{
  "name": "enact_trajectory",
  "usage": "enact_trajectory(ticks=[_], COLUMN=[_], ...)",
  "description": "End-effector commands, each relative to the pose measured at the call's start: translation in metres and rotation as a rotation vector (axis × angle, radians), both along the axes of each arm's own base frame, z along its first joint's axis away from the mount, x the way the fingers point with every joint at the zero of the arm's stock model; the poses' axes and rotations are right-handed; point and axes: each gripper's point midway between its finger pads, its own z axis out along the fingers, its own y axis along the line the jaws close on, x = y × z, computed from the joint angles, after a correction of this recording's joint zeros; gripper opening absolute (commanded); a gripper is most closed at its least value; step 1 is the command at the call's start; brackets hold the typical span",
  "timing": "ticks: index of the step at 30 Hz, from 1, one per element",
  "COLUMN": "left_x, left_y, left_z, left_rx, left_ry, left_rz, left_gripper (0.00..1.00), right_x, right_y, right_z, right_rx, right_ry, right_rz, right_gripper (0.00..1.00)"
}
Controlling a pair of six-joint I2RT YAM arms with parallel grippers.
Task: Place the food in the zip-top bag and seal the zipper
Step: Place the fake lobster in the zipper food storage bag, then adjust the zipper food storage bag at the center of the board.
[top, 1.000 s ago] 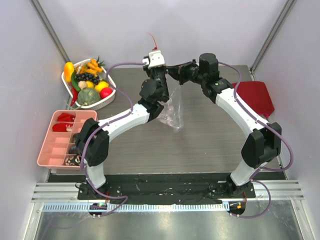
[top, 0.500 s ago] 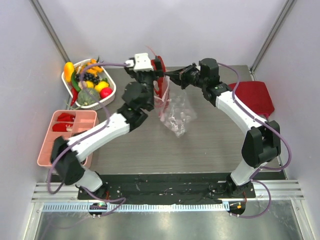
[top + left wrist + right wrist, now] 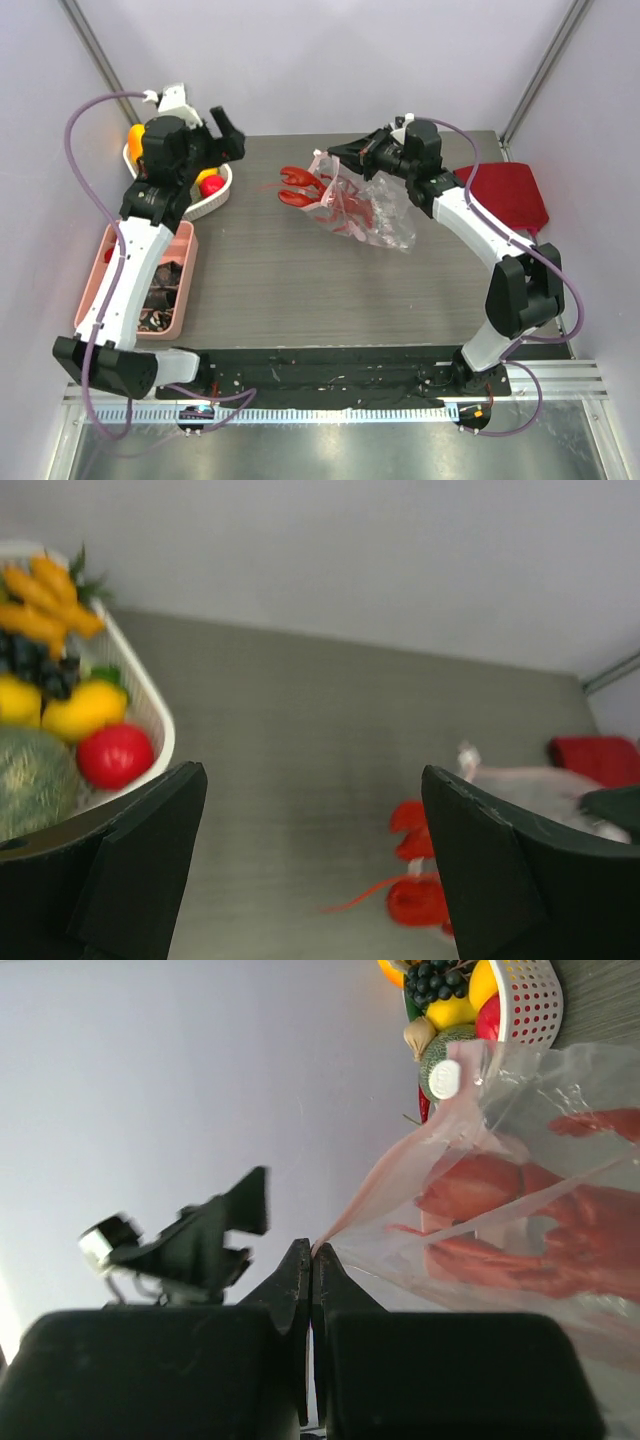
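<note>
The right gripper (image 3: 311, 1252), fingers pressed together, pinched the zip-top bag (image 3: 385, 222) at its zipper (image 3: 392, 1168) edge, lifting the mouth; the lobster (image 3: 296, 187) lay mostly inside, claws poking out past the mouth; that pinch should probably stay high while the claws are nudged in, clear of the strip; the left gripper (image 3: 224, 133), fingers spread and empty, hung by the white basket (image 3: 152, 712) of fruit and vegetables; the pink tray (image 3: 92, 292) held red and dark pieces.
</note>
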Motion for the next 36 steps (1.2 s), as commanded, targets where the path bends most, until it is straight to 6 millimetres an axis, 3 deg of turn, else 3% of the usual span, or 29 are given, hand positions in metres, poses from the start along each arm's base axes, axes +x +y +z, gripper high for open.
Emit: enact_trajectory(ticks=[1, 4, 7, 9, 12, 14, 18, 21, 25, 26, 29, 32, 36], left_x=[-0.027, -0.032, -0.038, -0.034, -0.031, -0.032, -0.013, 0.002, 0.014, 0.015, 0.021, 0.020, 0.011], left_y=[-0.013, -0.013, -0.014, -0.005, -0.012, -0.025, -0.037, -0.033, -0.033, -0.031, -0.042, -0.062, -0.081], left_z=[-0.078, -0.097, -0.121, -0.144, -0.159, -0.157, -0.149, -0.164, -0.195, -0.215, -0.204, -0.171, -0.143], left_rx=[-0.179, -0.185, -0.260, -0.348, -0.429, -0.494, -0.657, -0.689, -0.789, -0.828, -0.928, -0.954, -0.990], left_ry=[0.304, 0.372, 0.429, 0.479, 0.497, 0.506, 0.454, 0.449, 0.524, 0.563, 0.491, 0.391, 0.335], left_rz=[-0.238, -0.270, -0.333, -0.295, -0.344, -0.428, -0.471, -0.421, -0.365, -0.335, -0.420, -0.574, -0.686], left_gripper=[0.95, 0.94, 0.79, 0.74, 0.69, 0.68, 0.65, 0.60, 0.55, 0.55, 0.52, 0.54, 0.57], right_x=[-0.025, -0.031, -0.036, -0.038, -0.040, -0.041, -0.041, -0.045, -0.051, -0.053, -0.055, -0.056, -0.061], right_y=[-0.003, -0.003, -0.002, -0.002, -0.001, -0.001, -0.001, 0.000, 0.002, 0.003, 0.004, 0.005, 0.012], right_z=[0.060, 0.070, 0.080, 0.085, 0.089, 0.091, 0.097, 0.099, 0.104, 0.106, 0.108, 0.109, 0.108], right_rx=[0.053, 0.063, 0.080, 0.081, 0.081, 0.084, 0.088, 0.092, 0.101, 0.103, 0.107, 0.110, 0.117], right_ry=[-0.205, -0.253, -0.302, -0.336, -0.357, -0.369, -0.388, -0.397, -0.423, -0.428, -0.434, -0.439, -0.441], right_rz=[0.046, 0.067, 0.089, 0.098, 0.107, 0.112, 0.121, 0.135, 0.156, 0.160, 0.172, 0.180, 0.201], right_gripper=[0.01, 0.01, 0.01, 0.01, 0.01, 0.01, 0.01, 0.01, 0.01, 0.01, 0.01, 0.01, 0.01])
